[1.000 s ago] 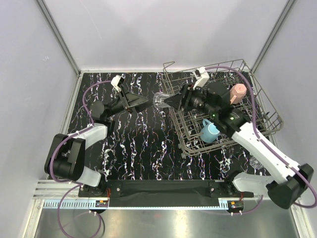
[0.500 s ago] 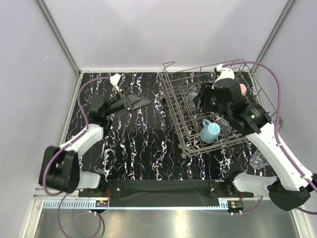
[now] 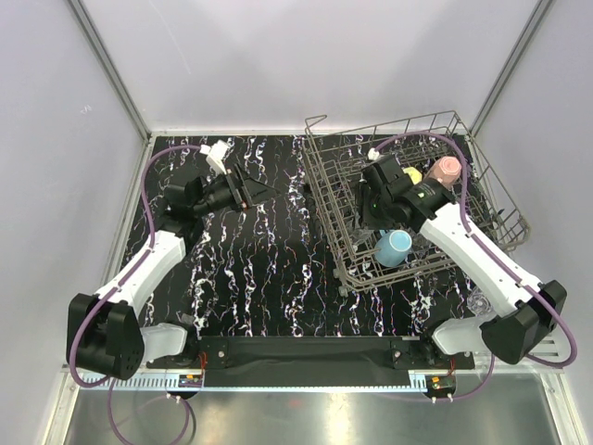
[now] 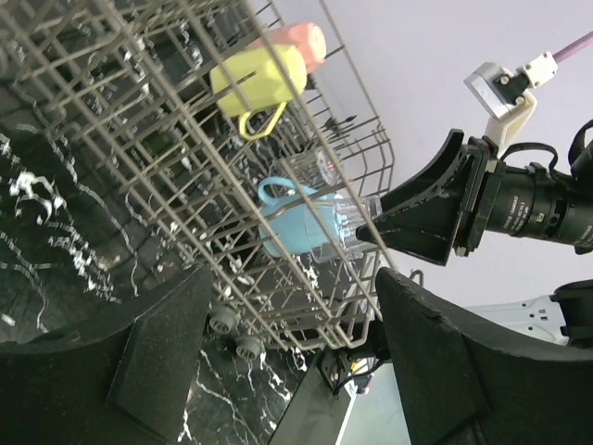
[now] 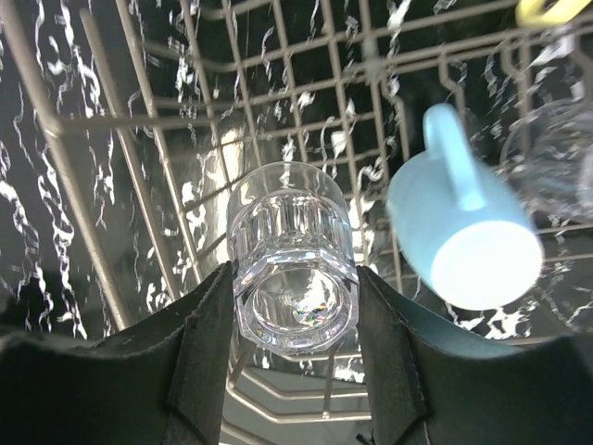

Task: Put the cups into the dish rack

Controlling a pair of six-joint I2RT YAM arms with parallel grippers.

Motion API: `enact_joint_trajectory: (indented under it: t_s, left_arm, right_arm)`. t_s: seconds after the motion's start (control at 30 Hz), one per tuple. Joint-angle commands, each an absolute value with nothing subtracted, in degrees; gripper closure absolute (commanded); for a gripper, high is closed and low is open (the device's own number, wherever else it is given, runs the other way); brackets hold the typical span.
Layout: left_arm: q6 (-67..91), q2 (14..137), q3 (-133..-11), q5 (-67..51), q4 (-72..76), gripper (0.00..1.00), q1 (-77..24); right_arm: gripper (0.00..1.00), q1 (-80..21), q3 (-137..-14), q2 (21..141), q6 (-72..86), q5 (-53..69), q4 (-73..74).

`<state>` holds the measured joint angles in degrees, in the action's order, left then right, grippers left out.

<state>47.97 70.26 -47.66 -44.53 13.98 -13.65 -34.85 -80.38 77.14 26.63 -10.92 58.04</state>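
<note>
Left gripper point(image 3: 252, 190), 10 o'clock on the table point(image 3: 269, 287): I see its fingers spread wide, nothing between. Right gripper point(image 5: 293, 306) clamps a clear glass point(image 5: 293, 250) inside the dish rack point(image 3: 326, 178), 2 o'clock. Blue mug point(image 5: 468, 236) sits just beside the glass, at its 3 o'clock in the right wrist view.

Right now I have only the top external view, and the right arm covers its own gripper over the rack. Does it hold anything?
Observer: Yes. The right wrist view shows the right gripper shut on a clear glass.
Operator: Is it set down inside?
Observer: It is just over the dish rack wires, beside the light blue mug; whether it rests on them, I cannot tell.
Operator: And the other arm?
Observer: Left wrist view: the left gripper is open and empty, facing the rack.
</note>
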Motion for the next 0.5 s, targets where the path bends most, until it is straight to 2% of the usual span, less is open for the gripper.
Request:
enact_joint_trajectory:
  t_s: [0.0, 0.47]
  left_arm:
    - [45.9, 70.0, -49.5, -43.4, 12.7, 0.23, -13.6]
    - [46.5, 70.0, -49.0, -43.5, 13.1, 0.22, -13.6]
  right_arm:
    - [1.0, -34.7, -79.1, 78.0, 27.8, -6.2, 56.2]
    - [1.0, -34.8, -73.2, 82.4, 28.3, -5.0, 51.8]
